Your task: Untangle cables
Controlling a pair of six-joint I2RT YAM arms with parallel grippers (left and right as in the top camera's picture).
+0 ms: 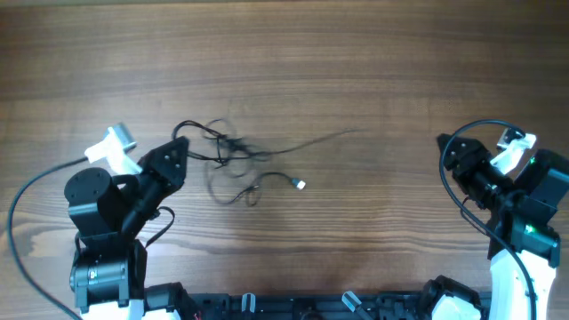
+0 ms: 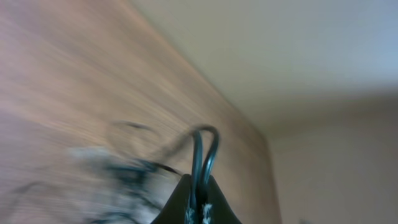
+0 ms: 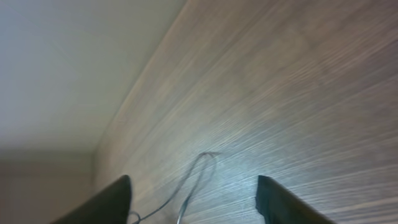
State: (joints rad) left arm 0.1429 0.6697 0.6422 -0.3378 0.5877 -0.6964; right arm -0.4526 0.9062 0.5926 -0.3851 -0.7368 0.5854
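A tangle of thin black cables [image 1: 233, 156] hangs in the air above the wooden table left of centre. One strand trails right to a blurred tip [image 1: 342, 134]. Another ends in a small white plug [image 1: 300, 185]. My left gripper [image 1: 178, 147] is at the tangle's left edge, shut on a loop of cable [image 2: 205, 149] that arches out between its fingers; that view is blurred. My right gripper [image 1: 444, 153] is open and empty at the far right, well away from the tangle. Its wrist view shows a thin cable loop [image 3: 202, 168] in the air ahead, between its fingers [image 3: 193, 202].
The wooden table [image 1: 356, 71] fills the overhead view. The thick black arm wires [image 1: 27, 204] curve beside the left arm and above the right arm [image 1: 471, 129]. A pale wall lies beyond the table's far edge [image 3: 143, 81] in both wrist views.
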